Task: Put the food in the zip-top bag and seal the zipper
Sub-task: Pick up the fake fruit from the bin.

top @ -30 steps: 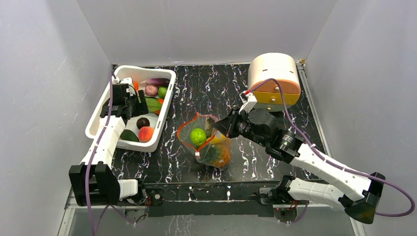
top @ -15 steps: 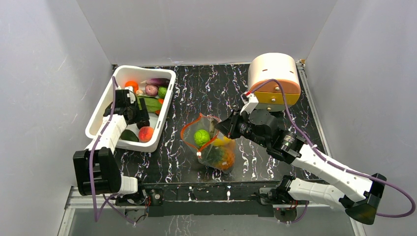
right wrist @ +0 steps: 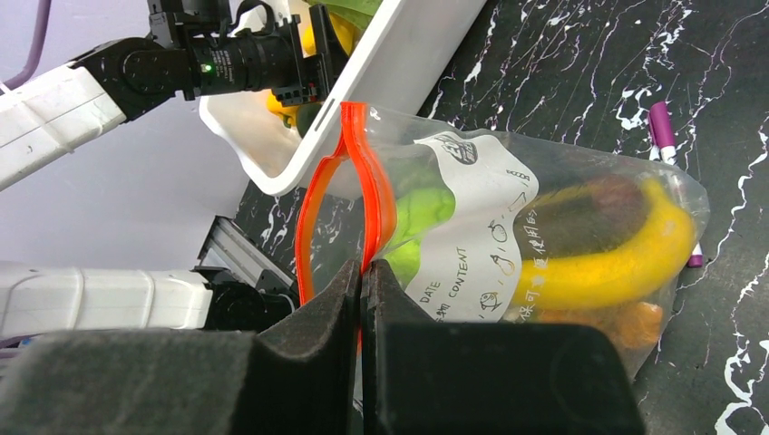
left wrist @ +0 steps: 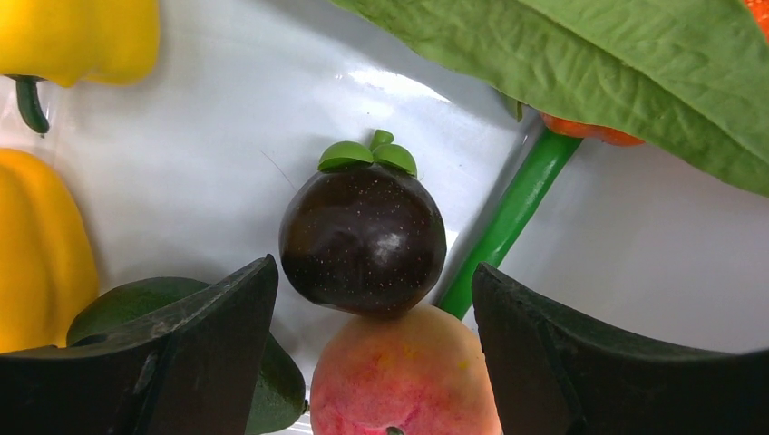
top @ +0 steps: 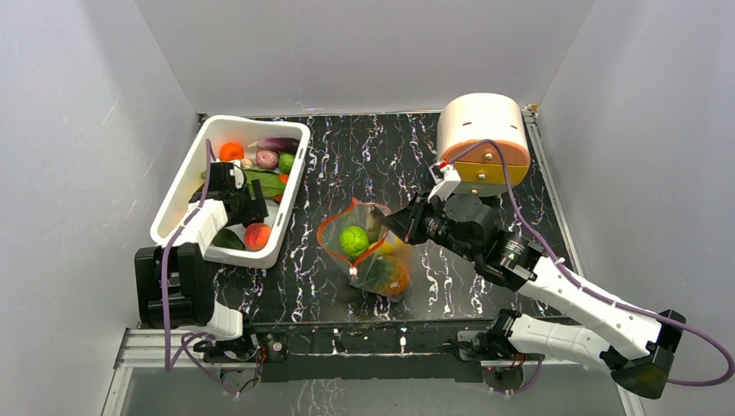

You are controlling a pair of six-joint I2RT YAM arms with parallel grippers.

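Observation:
The clear zip-top bag (top: 371, 260) stands mid-table with its mouth open, holding a green fruit (top: 353, 240), a banana (right wrist: 617, 263) and orange food. My right gripper (right wrist: 365, 272) is shut on the orange-red zipper (right wrist: 313, 199) at the mouth's right side, holding it up. More food lies in the white tub (top: 295, 178) at left. There my left gripper (left wrist: 374, 272) is open, its fingers either side of a dark purple fruit. The dark purple fruit (left wrist: 363, 237) lies just beyond a peach.
A round peach-coloured container with a yellow drawer (top: 482, 134) stands at the back right. A purple pen (right wrist: 666, 136) lies beside the bag. Yellow peppers (left wrist: 82, 36), a green leaf (left wrist: 589, 63) and an avocado (left wrist: 136, 304) crowd the tub.
My left gripper has drawn back toward the tub's near end, over the dark purple fruit, uncovering an orange fruit at the far end, and opened slightly wider. The right gripper keeps its pinch; the bag barely shifted.

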